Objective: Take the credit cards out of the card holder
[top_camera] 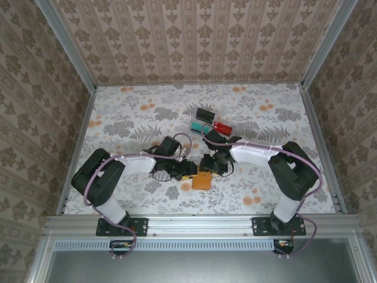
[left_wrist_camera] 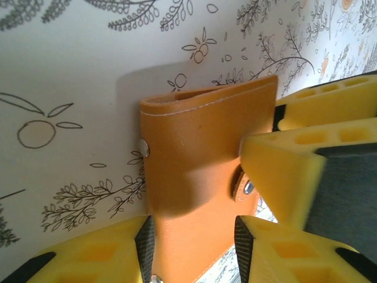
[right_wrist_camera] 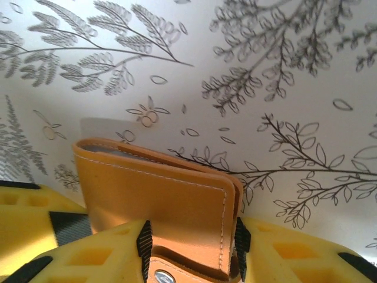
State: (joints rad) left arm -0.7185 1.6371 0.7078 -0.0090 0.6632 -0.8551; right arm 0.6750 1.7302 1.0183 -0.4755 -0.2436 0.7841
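Left wrist view, left pincer (left_wrist_camera: 189, 243) and right pincer (right_wrist_camera: 191, 244) open at card holder (left_wrist_camera: 194, 147), fold pointing away.

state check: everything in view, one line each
holder: folded shut, clamped by neither pincer
left pincer: part open, closing on holder
right pincer: part open, opening, at holder
black card: out, flat on table
teal card: out, flat on table
red card: out, flat on table

Table (top_camera: 135, 118) has a white floral print with grey leaf sprigs and orange blossoms; close up, line-drawn branches and small fruits. Walls (top_camera: 194, 41) on three sides, beige damask wallpaper. Silver metal posts (top_camera: 65, 44) at the back corners. Aluminium rail (top_camera: 200, 223) along the near edge, grey panel (top_camera: 200, 265) below.
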